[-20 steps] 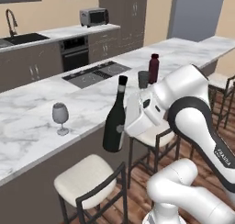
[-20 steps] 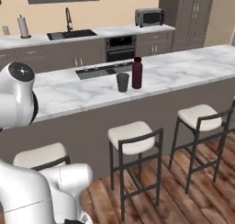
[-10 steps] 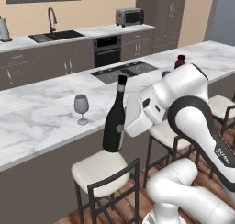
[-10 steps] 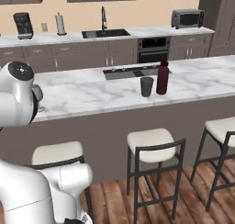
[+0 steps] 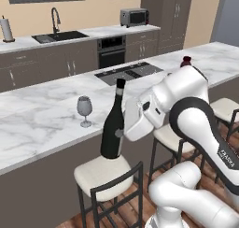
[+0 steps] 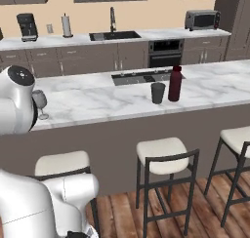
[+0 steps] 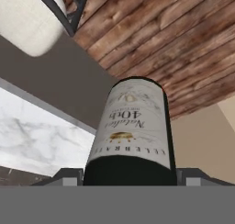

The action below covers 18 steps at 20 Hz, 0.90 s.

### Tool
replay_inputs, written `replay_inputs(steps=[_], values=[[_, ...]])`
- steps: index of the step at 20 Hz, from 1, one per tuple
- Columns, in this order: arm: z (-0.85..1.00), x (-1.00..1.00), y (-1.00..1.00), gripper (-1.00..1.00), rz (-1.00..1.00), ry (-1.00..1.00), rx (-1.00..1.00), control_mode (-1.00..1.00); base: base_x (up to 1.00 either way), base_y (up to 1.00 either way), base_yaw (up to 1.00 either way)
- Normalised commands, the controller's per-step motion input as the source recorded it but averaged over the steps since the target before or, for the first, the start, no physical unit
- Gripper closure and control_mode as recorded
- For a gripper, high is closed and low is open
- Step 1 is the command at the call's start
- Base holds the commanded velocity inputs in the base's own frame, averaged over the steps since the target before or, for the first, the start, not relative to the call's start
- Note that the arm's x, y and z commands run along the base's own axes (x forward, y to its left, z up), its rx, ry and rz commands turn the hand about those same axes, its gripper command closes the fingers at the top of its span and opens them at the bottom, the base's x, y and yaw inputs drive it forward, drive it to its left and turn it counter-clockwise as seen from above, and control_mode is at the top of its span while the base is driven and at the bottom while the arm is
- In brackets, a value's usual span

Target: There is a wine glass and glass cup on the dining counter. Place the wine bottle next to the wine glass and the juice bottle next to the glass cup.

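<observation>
My gripper (image 5: 122, 131) is shut on the wine bottle (image 5: 113, 124), a dark upright bottle held in front of the dining counter (image 5: 42, 129), above a stool. In the hand view its pale label (image 7: 133, 131) sits between my fingertips (image 7: 68, 177). The wine glass (image 5: 84, 110) stands on the marble just left of and behind the bottle, also seen as the wine glass (image 6: 40, 103) beside my arm. Further right the dark glass cup (image 6: 157, 92) and the dark red juice bottle (image 6: 175, 83) stand side by side; the juice bottle's cap (image 5: 186, 61) peeks over my arm.
Cushioned bar stools (image 6: 163, 151) line the counter's front; one stool (image 5: 103, 173) is right under the held bottle. A cooktop (image 5: 128, 71) is set in the counter. Behind are a sink (image 6: 114, 35), an oven and a toaster oven (image 5: 134, 17).
The base has driven left along the counter, so the whole scene shifted right in both base views. The wine bottle stays in my shut gripper and now sits close to the wine glass.
</observation>
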Motion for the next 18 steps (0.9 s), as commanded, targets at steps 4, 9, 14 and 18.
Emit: replay_inputs(steps=[4, 9, 14, 18], values=[[0.34, 0.51, -0.21, 1.0, 0.14, -0.01, 0.0, -1.0, 0.0, 0.0, 0.0], [0.19, 0.89, -0.71, 1.0, 0.01, 0.0, -0.08, -1.0, 0.0, 0.0, 0.0], [-0.01, 0.86, -0.63, 1.0, 0.01, 0.0, -0.2, -1.0, 0.0, 0.0, 0.0], [-0.01, 0.95, -0.42, 1.0, 0.01, -0.06, -0.13, -1.0, 0.0, 0.0, 0.0]])
